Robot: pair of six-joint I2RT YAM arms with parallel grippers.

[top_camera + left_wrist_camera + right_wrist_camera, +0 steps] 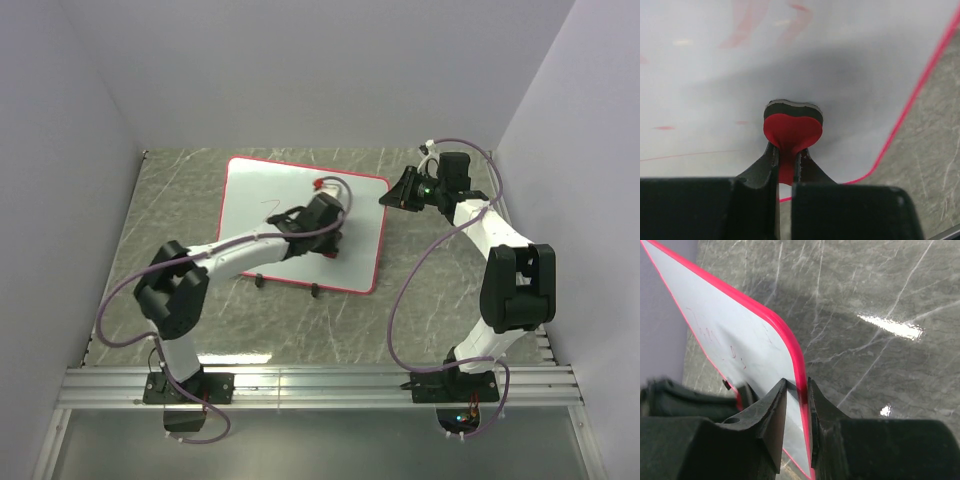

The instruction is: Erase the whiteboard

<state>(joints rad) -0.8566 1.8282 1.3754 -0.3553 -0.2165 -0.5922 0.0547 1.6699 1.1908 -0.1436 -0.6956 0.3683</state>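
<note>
Where the whiteboard (270,180) lies: tilted at the middle of the table (180,200), black clips (314,291) at its 6 o'clock edge.
Left gripper (786,150): clenched on a red heart-shaped eraser (792,131), its dark pad over the board toward 4 o'clock.
Right gripper (797,390): pinching the board's red frame at the 2 o'clock corner.
Marks: faint red strokes (745,25) on the white surface.

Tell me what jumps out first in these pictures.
A red-framed whiteboard lies in the middle of the grey marble table. The left tool pinches a red heart-shaped eraser over the board's right part, with faint red marks beyond it. The right tool clamps the red frame near the board's far right corner.
</note>
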